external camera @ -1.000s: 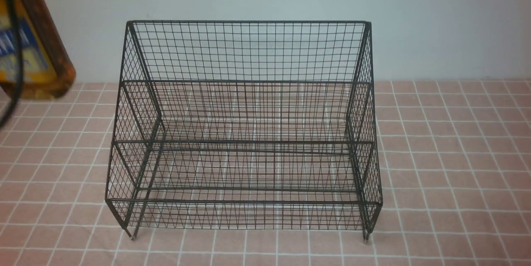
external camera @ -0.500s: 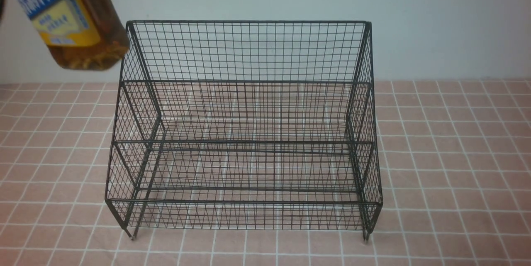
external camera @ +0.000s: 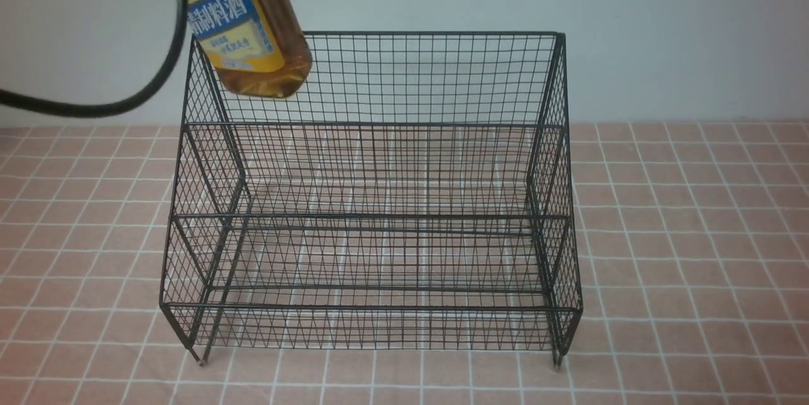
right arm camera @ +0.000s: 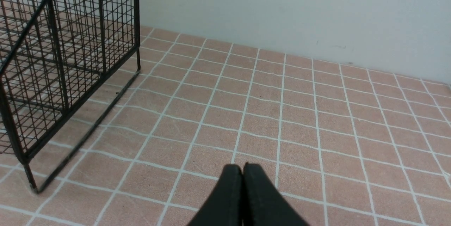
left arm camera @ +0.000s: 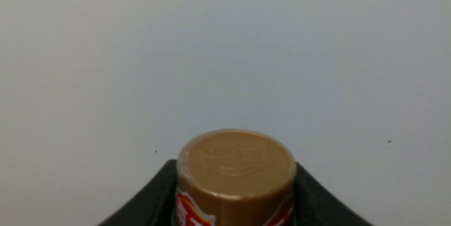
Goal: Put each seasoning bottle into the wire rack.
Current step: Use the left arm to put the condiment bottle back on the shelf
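The seasoning bottle, amber liquid under a yellow-and-blue label, hangs tilted in the air at the top left of the front view. Its base is above the back left corner of the black wire rack. The left wrist view shows its gold cap held between the black fingers of my left gripper, which is shut on the bottle. That gripper is out of the front view. My right gripper is shut and empty, low over the tiled cloth to the right of the wire rack.
A black cable loops down at the left of the rack. The rack stands on a pink tiled cloth in front of a pale wall.
The bottle has travelled from the left edge of the front view to the right, ending over the rack's back left corner. The cable moved right with it.
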